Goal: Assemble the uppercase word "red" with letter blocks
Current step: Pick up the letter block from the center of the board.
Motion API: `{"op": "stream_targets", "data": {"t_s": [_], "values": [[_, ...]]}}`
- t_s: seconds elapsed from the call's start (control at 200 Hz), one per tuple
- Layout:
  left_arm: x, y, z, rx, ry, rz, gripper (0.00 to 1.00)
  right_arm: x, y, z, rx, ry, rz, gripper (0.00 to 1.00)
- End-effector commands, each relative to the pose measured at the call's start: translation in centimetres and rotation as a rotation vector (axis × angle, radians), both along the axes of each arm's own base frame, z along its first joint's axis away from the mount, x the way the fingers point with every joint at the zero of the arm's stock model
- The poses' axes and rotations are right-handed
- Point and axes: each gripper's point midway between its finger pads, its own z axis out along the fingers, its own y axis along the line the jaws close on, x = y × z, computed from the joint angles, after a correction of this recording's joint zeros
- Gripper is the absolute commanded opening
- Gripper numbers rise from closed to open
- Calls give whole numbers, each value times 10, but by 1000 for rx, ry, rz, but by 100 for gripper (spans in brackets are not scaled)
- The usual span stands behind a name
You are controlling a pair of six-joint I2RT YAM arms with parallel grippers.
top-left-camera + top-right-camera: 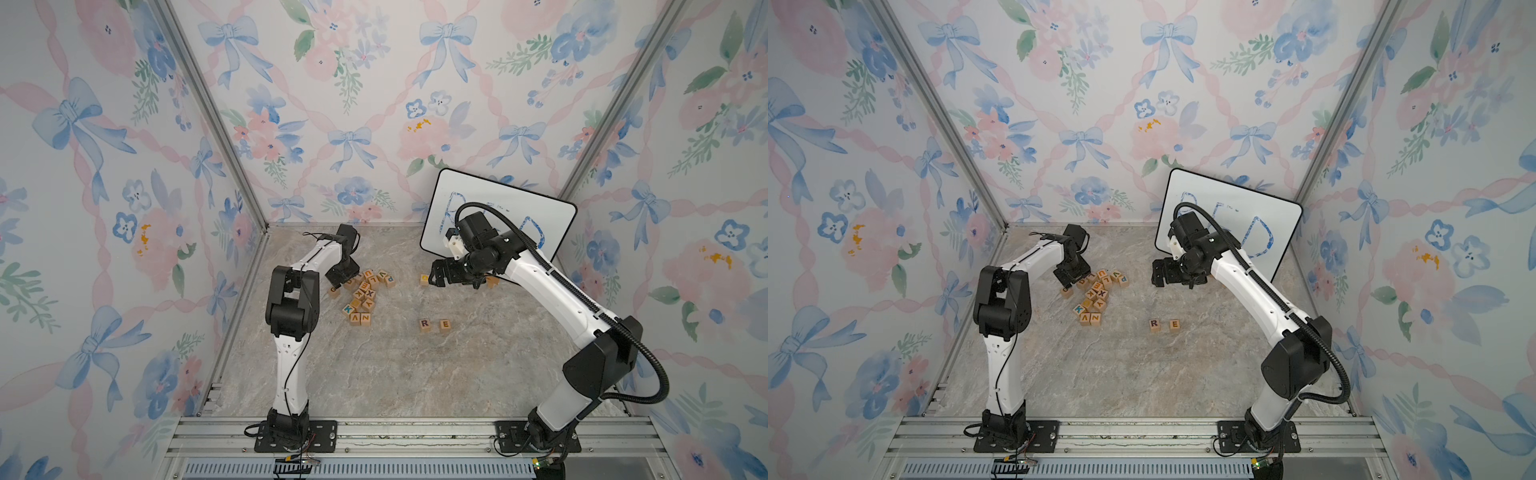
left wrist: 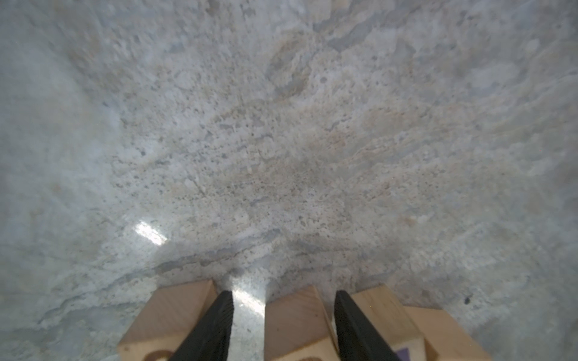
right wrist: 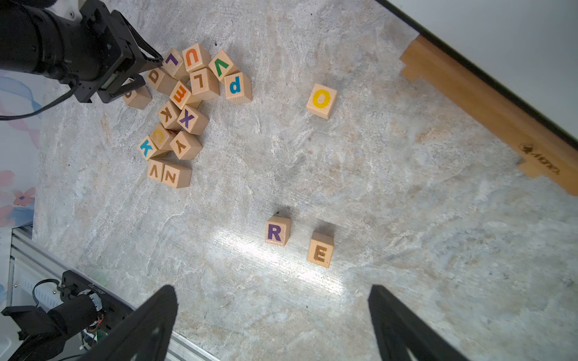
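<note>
Two of three letters are down, so this is roughly two-thirds done by my count. The R block (image 1: 424, 324) and the E block (image 1: 445, 324) sit side by side a bit right of centre on the table (image 1: 415, 374), R on the left, E just beside it with a small gap, both reading the right way up in both top views. The spot to the right of E is bare, and that's where the D has to go.

The D block (image 3: 154, 76) is over in the pile (image 1: 363, 295) left of centre, at its far-left end, tucked against its neighbours. The left gripper (image 2: 283, 295) is right down there. In its wrist view the jaws are partly spread and straddle one block, with another block just outside each finger. One finger looks to be against the straddled block, but there's a sliver of table showing on the other side, so I'd call it not pinched yet. My guess is that's the D, though I only see a scrap of brownish letter, so can't swear to it.

The right gripper (image 3: 272, 290) hangs above the table further back on the right, jaws spread wide and holding nothing, near a stray O block (image 3: 321, 100).

Left to do: close on the D, lift it clear without dragging its neighbours, and set it down right of E.
</note>
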Motion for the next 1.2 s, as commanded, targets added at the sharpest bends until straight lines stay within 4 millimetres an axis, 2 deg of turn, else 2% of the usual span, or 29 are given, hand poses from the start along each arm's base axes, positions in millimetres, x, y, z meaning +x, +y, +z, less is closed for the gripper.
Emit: {"op": "stream_targets", "data": {"t_s": [0.0,0.175,0.365,0.66,0.755,0.895,1.025,1.195], "values": [[-16,7,0,22,40,-19,55,-2,-5,-2,-2,11,3,97],[-11,2,4,11,24,-31,54,0,-2,-6,1,19,3,97],[-18,-5,7,-36,28,17,57,2,-2,-9,0,24,0,97],[-13,-16,19,-60,-4,20,55,3,-1,-14,4,33,-7,97],[-15,-17,17,-61,2,18,53,2,-1,-15,5,35,-9,97],[-20,-14,15,-47,12,15,42,2,-2,-16,4,35,-9,97],[-23,-10,18,-30,6,17,23,4,-4,-15,5,32,-15,97],[-19,-14,27,-13,-14,-54,20,5,-5,-15,11,33,-15,97]]}}
